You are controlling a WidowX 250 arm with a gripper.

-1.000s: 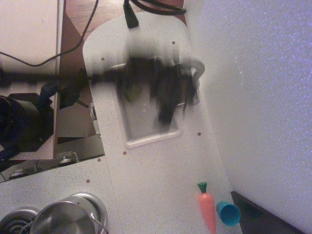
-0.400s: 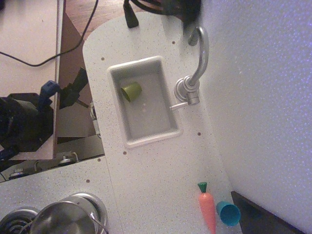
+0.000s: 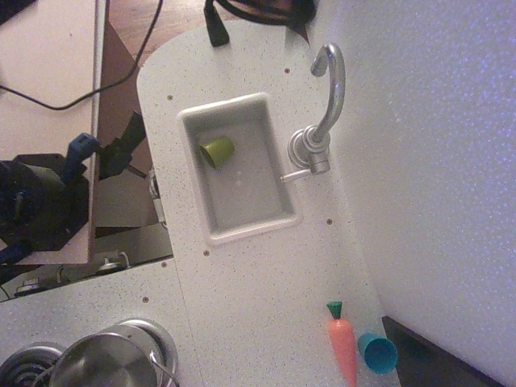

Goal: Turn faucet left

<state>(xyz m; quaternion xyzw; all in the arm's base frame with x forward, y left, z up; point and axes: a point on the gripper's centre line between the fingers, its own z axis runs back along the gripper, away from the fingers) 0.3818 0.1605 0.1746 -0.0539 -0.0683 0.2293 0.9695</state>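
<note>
The shiny silver faucet (image 3: 322, 113) stands at the right side of the grey sink basin (image 3: 278, 218). Its round base sits by the basin's right rim and its thin lever points toward the basin. The curved spout swings up the frame, away from the basin, with its tip near the counter's top right corner. The gripper is almost out of view; a dark part of it shows beside the black cable at the top edge.
A green cup (image 3: 217, 150) lies in the basin. A toy carrot (image 3: 342, 342) and a blue cup (image 3: 376, 353) lie at the lower right by the white wall. A metal pot (image 3: 109, 363) sits on the stove at lower left. Black clamps (image 3: 105, 149) are left of the counter.
One second ago the arm was a dark blur over the sink and faucet. It has since withdrawn up and almost out of frame, leaving the spout pointing away from the basin.
</note>
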